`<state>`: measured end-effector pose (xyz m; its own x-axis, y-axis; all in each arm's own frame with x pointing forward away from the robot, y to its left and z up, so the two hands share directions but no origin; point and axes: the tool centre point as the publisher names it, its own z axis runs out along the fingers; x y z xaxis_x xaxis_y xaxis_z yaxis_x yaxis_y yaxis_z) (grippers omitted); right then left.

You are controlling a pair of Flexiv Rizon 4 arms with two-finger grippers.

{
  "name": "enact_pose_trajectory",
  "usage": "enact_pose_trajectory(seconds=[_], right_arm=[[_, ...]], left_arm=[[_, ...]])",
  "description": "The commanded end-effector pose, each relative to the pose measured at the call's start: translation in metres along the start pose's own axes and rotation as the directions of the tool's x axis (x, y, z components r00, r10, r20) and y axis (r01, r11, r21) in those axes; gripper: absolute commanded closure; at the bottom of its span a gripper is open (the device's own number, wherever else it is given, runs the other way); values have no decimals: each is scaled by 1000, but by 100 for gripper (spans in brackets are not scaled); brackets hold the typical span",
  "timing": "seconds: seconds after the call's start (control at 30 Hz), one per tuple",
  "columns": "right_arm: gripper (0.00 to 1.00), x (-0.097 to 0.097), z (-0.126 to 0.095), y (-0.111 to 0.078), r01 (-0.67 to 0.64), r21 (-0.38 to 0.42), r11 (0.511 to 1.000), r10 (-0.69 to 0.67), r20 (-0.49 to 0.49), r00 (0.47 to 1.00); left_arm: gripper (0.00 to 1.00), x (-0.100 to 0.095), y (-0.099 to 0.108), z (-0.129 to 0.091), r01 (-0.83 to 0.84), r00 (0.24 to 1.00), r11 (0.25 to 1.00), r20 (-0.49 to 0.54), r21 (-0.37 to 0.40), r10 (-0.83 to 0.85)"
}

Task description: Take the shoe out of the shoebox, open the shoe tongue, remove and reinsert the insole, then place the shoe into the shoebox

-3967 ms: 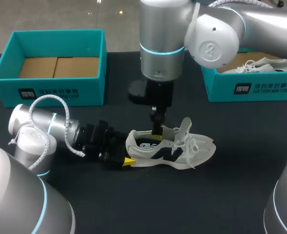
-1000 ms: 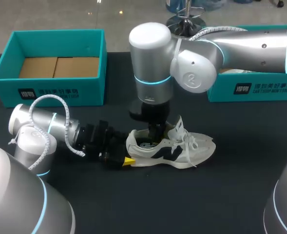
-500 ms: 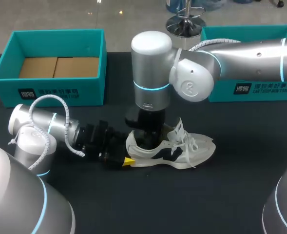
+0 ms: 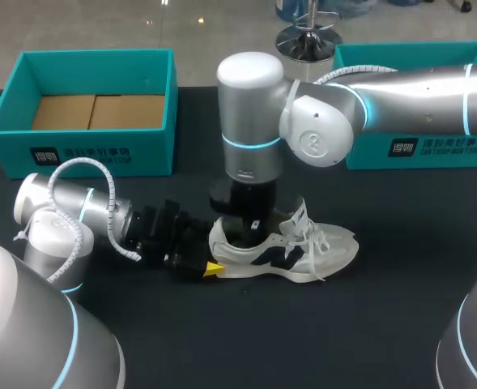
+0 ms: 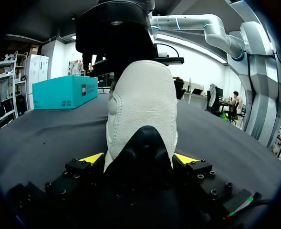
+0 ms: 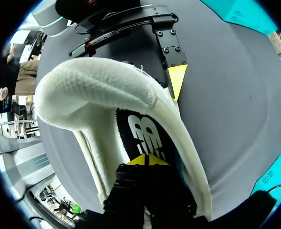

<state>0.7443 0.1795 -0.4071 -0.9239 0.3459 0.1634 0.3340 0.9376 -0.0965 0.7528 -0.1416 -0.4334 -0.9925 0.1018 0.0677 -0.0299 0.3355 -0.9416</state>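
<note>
A white sneaker with dark side marks (image 4: 307,247) lies on the black table, toe to the right, tongue (image 4: 300,212) raised. My left gripper (image 4: 213,258) lies low on the table, its fingers wide apart on both sides of the heel (image 5: 142,105), and both yellow tips touch it. My right gripper (image 4: 250,231) comes straight down into the shoe's mouth. Its tips (image 6: 149,160) are shut together on the black insole (image 6: 145,136) near the heel; whether any insole is pinched is hidden. One yellow fingertip (image 6: 177,78) of the left gripper shows outside the heel collar (image 6: 92,86).
A teal shoebox (image 4: 84,154) with a cardboard floor stands at the back left. A second teal box (image 4: 432,146) stands at the back right, partly behind my right arm. Bare black table lies in front of the shoe.
My right gripper has dropped deeper into the shoe's mouth and its fingers have shut. The left gripper and the shoe have stayed put.
</note>
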Motion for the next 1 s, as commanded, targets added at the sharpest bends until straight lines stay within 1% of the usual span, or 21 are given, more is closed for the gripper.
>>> enact_pose_trajectory(seconds=[0.03, 0.13, 0.37, 0.67, 0.83, 1.0], right_arm=[[100, 7, -6, -5, -9, -7, 1000, 9, 13, 1000], [100, 8, -17, -7, -13, -15, 1000, 13, 21, 1000], [100, 8, -45, -11, -20, -24, 999, 22, 71, 997], [100, -2, -76, -19, -30, -17, 999, 32, 134, 990], [100, -5, -78, -15, -24, -20, 1000, 26, 139, 990], [100, -8, -63, -10, -9, -25, 1000, 12, 110, 994]], left_arm=[[100, 0, 2, 3, 1, 1000, 1000, 1, -1, -1], [100, 0, 2, 3, 1, 1000, 1000, 1, -1, -1], [100, 0, 2, 3, 1, 1000, 1000, 1, -1, -1], [100, 0, 2, 3, 1, 1000, 1000, 1, -1, -1], [100, 0, 2, 3, 1, 1000, 1000, 1, -1, -1], [100, 0, 2, 3, 1, 1000, 1000, 1, -1, -1]])
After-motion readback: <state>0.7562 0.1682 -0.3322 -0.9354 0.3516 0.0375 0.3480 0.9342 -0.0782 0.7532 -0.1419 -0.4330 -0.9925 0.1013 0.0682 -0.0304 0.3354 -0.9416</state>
